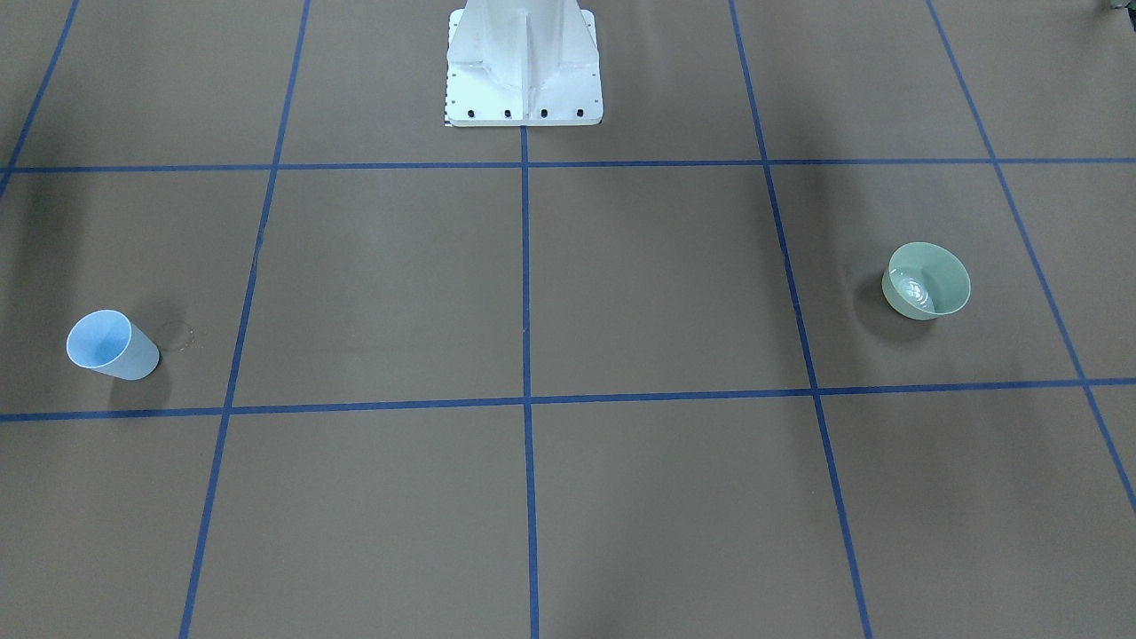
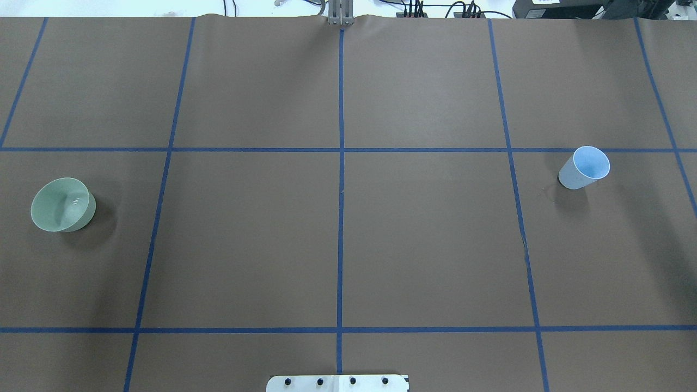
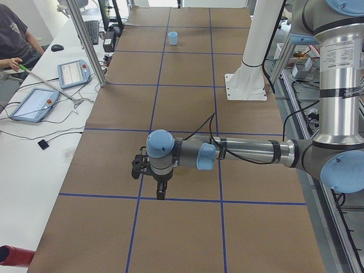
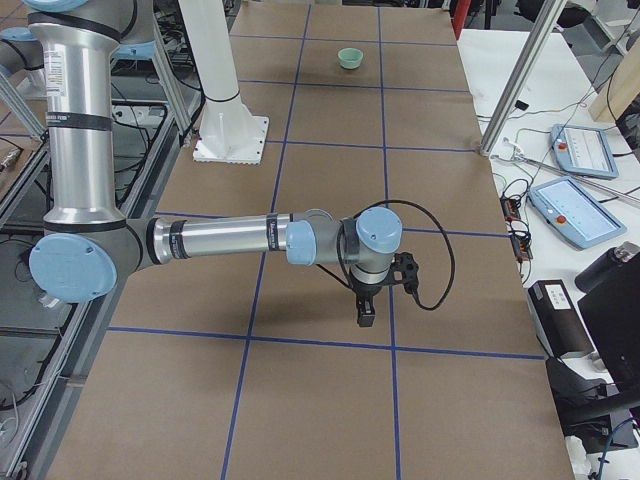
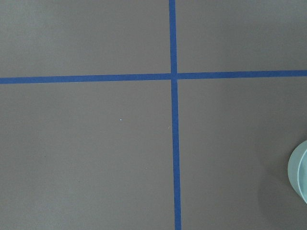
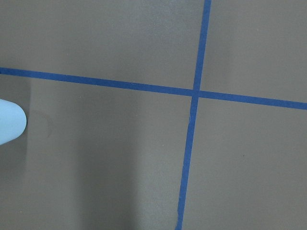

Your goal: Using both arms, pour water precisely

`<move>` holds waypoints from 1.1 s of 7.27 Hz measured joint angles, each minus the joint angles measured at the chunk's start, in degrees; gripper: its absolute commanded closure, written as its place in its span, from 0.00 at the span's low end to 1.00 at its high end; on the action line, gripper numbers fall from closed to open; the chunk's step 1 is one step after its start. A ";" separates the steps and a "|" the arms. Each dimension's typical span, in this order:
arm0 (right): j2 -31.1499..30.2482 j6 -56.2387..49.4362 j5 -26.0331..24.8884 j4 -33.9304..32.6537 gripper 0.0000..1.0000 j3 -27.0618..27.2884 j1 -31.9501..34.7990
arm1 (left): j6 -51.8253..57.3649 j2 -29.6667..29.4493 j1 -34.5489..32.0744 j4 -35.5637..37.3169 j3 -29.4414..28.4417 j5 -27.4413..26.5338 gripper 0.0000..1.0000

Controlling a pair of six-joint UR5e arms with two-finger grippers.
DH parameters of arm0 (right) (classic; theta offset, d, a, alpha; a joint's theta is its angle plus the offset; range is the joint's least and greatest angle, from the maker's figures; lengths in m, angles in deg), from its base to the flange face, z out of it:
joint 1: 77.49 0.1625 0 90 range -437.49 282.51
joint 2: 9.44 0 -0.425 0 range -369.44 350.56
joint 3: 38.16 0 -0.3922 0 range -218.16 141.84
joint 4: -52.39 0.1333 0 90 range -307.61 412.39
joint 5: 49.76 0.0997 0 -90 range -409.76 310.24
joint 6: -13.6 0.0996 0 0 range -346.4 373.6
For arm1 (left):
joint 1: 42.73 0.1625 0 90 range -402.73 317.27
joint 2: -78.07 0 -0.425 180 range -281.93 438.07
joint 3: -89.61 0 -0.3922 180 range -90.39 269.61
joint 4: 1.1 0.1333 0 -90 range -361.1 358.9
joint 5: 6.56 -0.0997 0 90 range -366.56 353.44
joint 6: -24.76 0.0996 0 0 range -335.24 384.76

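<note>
The pale-green bowl [image 1: 927, 280] stands on the robot's left side of the table; it also shows in the overhead view [image 2: 61, 204]. Water [image 1: 914, 288] shows in it as ripples and white glints. The pale-blue cup [image 1: 111, 344] stands upright on the robot's right side [image 2: 585, 167]; I see no water in it. My left gripper [image 3: 161, 192] shows only in the exterior left view, pointing down over the table, not far from the bowl. My right gripper [image 4: 366, 315] shows in the exterior right view, pointing down. I cannot tell whether either is open or shut.
The white bolted pedestal [image 1: 524, 67] stands at the robot's edge of the table. Blue tape lines [image 2: 341, 190] grid the brown surface. The bowl's rim [image 5: 300, 172] and the cup's edge [image 6: 9, 127] show in the wrist views. An operator [image 3: 14, 34] and tablets [image 3: 33, 102] are beside the table.
</note>
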 measured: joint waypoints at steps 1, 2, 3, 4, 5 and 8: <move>-0.03 0.00 0.06 0.00 0.00 0.00 0.01 | 0.01 0.08 0.00 -0.44 0.14 0.43 0.00; -0.06 -0.01 0.23 0.00 0.00 -0.05 0.00 | 0.14 0.37 0.00 -1.20 -0.02 1.10 0.00; -0.06 -0.03 0.32 0.00 0.00 -0.13 -0.01 | 0.38 0.68 0.00 -1.62 -0.53 1.85 0.00; -0.05 -0.11 0.34 0.00 0.00 -0.13 0.00 | 0.47 0.81 0.03 -1.84 -0.95 2.97 0.00; -0.06 -0.24 0.34 0.00 0.00 -0.01 0.01 | 0.44 0.83 0.09 -2.32 -1.17 3.88 0.00; -0.03 -0.25 0.26 0.00 0.00 -0.02 -0.12 | -0.10 0.39 3.13 -4.72 -1.36 4.26 0.00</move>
